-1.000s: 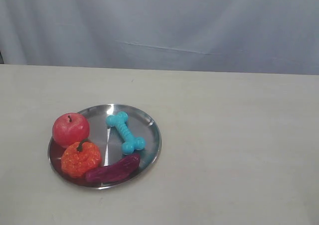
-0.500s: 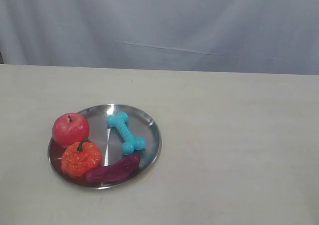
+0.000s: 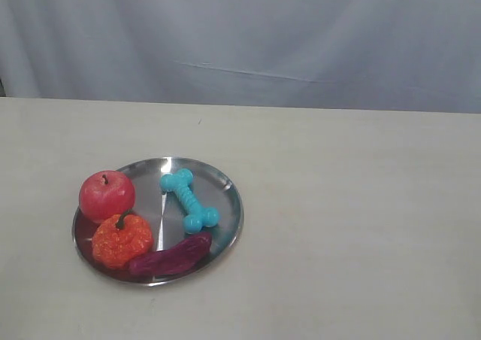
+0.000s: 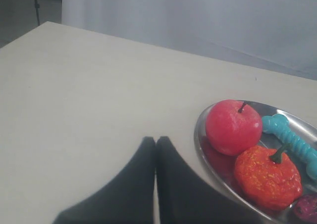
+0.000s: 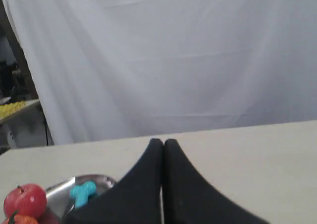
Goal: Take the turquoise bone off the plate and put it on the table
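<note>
The turquoise bone (image 3: 189, 199) lies on the right half of the silver plate (image 3: 225, 189), at the left of the beige table (image 3: 346, 204). It also shows in the left wrist view as the turquoise bone (image 4: 292, 142) on the plate (image 4: 199, 135), and in the right wrist view as the bone (image 5: 82, 192) on the plate (image 5: 57, 188). My left gripper (image 4: 156, 140) is shut and empty, over bare table beside the plate. My right gripper (image 5: 160, 142) is shut and empty, well away from the plate. Neither gripper appears in the exterior view.
On the plate with the bone are a red apple (image 3: 107, 195), an orange bumpy pumpkin toy (image 3: 122, 241) and a dark purple eggplant-like toy (image 3: 171, 256). A pale cloth backdrop (image 3: 240, 39) hangs behind the table's far edge.
</note>
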### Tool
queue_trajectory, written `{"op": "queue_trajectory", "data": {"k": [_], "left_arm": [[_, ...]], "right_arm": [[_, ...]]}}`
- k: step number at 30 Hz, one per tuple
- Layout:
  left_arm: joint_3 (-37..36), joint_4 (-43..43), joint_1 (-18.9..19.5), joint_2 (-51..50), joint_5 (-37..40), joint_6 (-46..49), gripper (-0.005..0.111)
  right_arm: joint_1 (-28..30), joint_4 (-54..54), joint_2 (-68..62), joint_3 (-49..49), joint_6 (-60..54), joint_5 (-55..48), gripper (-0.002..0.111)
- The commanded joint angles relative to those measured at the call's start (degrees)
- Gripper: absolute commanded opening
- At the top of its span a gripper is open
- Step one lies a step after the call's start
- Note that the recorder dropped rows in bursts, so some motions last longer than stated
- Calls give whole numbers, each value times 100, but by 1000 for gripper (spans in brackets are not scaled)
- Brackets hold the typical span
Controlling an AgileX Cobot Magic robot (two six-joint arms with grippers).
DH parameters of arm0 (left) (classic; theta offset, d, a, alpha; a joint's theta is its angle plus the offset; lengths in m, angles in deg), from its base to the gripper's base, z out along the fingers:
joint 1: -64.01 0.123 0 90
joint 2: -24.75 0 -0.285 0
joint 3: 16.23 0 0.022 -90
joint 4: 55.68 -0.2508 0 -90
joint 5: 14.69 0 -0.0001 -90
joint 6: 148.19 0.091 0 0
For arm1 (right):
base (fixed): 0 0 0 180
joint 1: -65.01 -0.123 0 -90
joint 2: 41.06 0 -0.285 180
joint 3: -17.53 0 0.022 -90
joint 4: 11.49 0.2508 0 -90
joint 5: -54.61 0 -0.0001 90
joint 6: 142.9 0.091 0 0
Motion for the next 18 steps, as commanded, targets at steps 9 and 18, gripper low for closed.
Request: {"op": "queue_trajectory", "data": {"k": [9,18], "left_arm": [[-15,19,-33,7,-30,-11,0],[-15,19,-33,7,-30,-11,0]], "right_arm": [[34,18,-2278,-2503,-1378,-2999,0],[34,101,-4225,-3888,-1541,-4312,0]]}}
